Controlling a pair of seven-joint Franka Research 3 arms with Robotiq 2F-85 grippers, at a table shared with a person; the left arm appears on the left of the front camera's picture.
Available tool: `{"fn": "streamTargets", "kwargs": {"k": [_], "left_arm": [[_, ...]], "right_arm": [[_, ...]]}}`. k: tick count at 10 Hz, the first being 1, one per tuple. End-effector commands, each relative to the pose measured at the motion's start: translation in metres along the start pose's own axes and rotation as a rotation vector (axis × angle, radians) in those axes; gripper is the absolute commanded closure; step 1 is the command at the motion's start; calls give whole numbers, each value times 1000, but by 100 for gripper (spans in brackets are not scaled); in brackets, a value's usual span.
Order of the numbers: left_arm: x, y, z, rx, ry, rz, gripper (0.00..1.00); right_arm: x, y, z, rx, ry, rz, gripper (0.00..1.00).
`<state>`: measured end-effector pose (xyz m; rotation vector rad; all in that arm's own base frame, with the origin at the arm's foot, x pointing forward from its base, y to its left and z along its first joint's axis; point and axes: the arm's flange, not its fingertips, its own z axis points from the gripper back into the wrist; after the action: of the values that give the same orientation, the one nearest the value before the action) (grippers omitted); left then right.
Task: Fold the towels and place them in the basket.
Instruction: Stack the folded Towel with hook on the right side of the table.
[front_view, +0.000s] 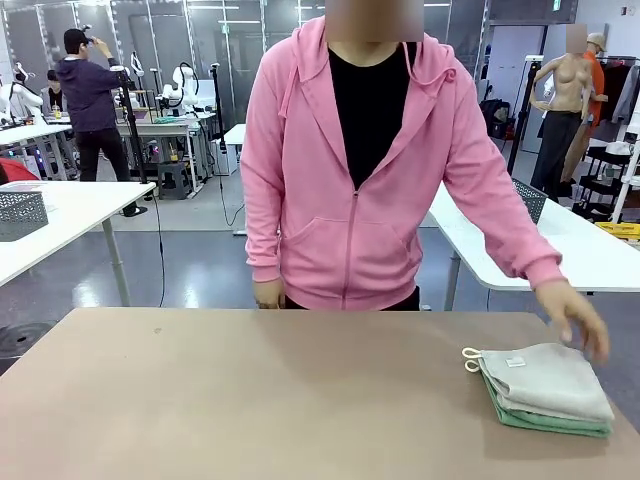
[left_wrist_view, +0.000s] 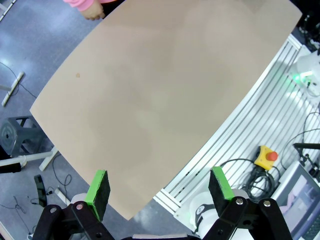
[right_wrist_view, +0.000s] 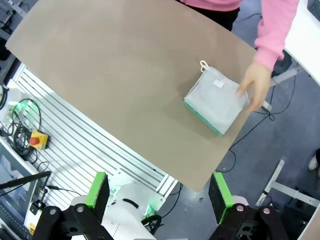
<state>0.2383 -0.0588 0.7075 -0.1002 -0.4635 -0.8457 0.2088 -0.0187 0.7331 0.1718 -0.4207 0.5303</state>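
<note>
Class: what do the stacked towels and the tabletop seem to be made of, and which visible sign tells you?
Towels: soft woven cloth, likely terry; matte, with rounded folded edges, a cord loop and a sewn tag. The top one is cream-grey, the bottom one mint green.
Tabletop: smooth, matte tan board, probably laminate; flat, with no visible grain and a sharp edge.

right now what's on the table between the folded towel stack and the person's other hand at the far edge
Nothing: in the front view bare tan tabletop runs from the stack of folded grey and mint-green terry towels to the person's hand.
</note>
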Motion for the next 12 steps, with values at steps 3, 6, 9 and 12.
{"fn": "streamTargets", "kwargs": {"k": [3,6,9,12], "left_arm": [[-1,0,0,9,1,-3,0],[-1,0,0,9,1,-3,0],[-1,0,0,9,1,-3,0],[-1,0,0,9,1,-3,0]], "right_arm": [[-1,-1,0,-14,17,11,0],[-1,-1,0,-14,17,11,0],[-1,-1,0,-14,17,11,0],[-1,-1,0,-14,17,11,0]]}}
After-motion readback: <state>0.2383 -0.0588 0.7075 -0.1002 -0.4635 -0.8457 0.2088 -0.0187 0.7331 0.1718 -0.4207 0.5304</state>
